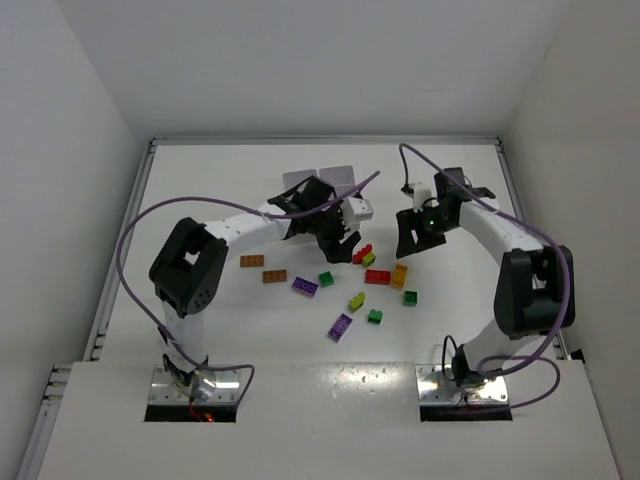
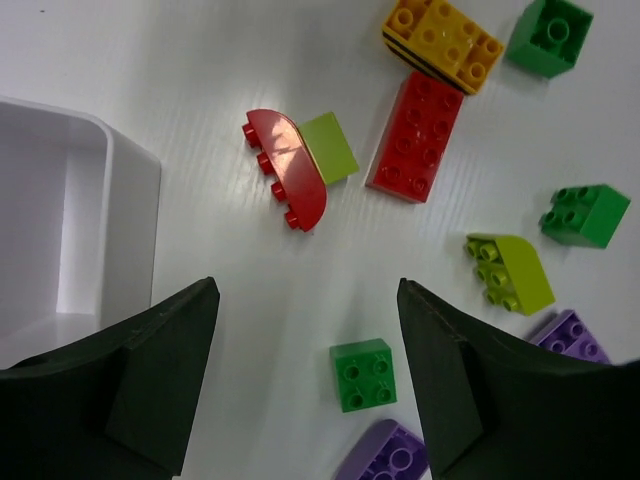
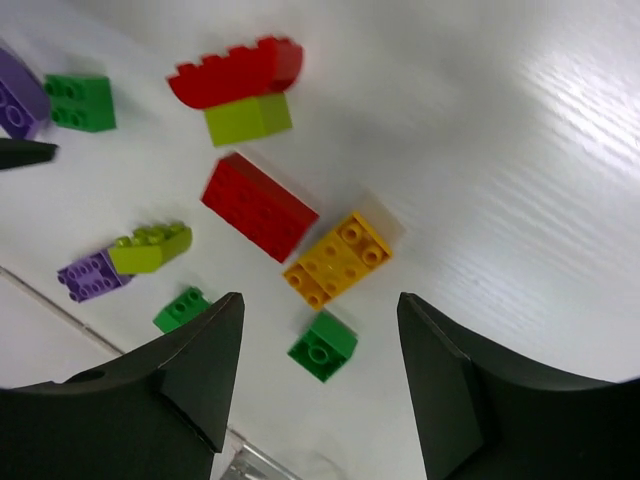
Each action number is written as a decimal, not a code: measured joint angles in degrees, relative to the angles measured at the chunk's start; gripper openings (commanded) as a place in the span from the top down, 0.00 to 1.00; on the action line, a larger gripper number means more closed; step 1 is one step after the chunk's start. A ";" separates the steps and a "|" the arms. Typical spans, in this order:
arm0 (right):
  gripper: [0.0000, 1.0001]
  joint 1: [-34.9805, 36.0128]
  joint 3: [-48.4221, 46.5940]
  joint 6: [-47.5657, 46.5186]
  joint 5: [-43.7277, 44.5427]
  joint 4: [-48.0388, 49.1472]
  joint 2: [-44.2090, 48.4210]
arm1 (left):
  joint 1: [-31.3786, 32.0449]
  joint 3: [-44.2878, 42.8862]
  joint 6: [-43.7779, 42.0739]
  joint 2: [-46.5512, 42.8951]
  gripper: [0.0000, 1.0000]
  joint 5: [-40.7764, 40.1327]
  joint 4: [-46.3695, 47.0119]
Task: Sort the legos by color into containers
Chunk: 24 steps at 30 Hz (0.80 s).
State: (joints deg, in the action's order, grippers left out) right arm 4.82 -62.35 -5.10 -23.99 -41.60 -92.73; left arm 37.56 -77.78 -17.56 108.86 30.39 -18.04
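Legos lie scattered mid-table: two orange bricks (image 1: 262, 268), purple (image 1: 305, 286), green (image 1: 326, 279), a curved red (image 1: 362, 253), a flat red (image 1: 377, 277), yellow (image 1: 399, 275). The white containers (image 1: 335, 180) stand at the back, partly hidden by my left arm. My left gripper (image 1: 338, 248) is open and empty above the table; in its wrist view (image 2: 305, 300) a green brick (image 2: 363, 374) lies below between its fingers and the curved red brick (image 2: 290, 180) lies ahead. My right gripper (image 1: 408, 243) is open and empty; its wrist view (image 3: 320, 305) shows a green brick (image 3: 323, 346) between its fingers.
A container wall (image 2: 110, 200) is close on the left of my left gripper. More lime (image 1: 356, 301), green (image 1: 375, 316) and purple (image 1: 340, 327) bricks lie nearer the arm bases. White walls enclose the table on three sides. The two grippers are close to each other.
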 measured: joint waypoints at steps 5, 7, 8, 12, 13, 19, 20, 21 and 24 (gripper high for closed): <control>0.37 6.38 -2.45 2.82 1.60 3.17 -1.92 | -2.82 0.00 7.98 0.00 0.22 -1.05 3.65; 0.37 9.16 -3.28 4.98 3.19 5.18 -3.69 | -5.70 0.00 11.96 0.00 0.22 -1.51 5.86; 0.37 10.27 -3.48 6.12 4.13 6.05 -4.61 | -7.45 0.00 14.27 -0.04 0.22 -1.73 7.08; 0.36 14.60 -3.82 9.62 8.66 8.48 -8.17 | -12.48 0.50 20.94 -2.16 0.22 -3.54 11.76; 0.34 15.30 -3.91 10.03 9.22 8.68 -8.81 | -13.42 0.85 21.94 -2.91 0.22 -4.11 12.39; 0.33 16.24 -4.76 11.23 12.11 10.47 -12.44 | -15.80 1.64 25.86 -5.75 0.22 -5.77 14.67; 0.33 16.33 -5.18 11.23 12.28 10.60 -13.18 | -15.82 1.86 26.12 -5.90 0.22 -5.79 14.97; 0.33 16.33 -5.53 11.19 12.55 10.86 -13.79 | -15.93 2.16 26.29 -6.01 0.22 -5.79 15.10; 0.33 16.74 -6.14 11.13 13.44 11.63 -14.88 | -16.02 3.02 26.88 -6.10 0.22 -5.79 15.08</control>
State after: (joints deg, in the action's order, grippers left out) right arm 21.56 -68.49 6.02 -10.55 -29.98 -107.61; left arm 21.54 -74.76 9.32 102.76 24.60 -2.96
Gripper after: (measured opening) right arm 0.669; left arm 0.782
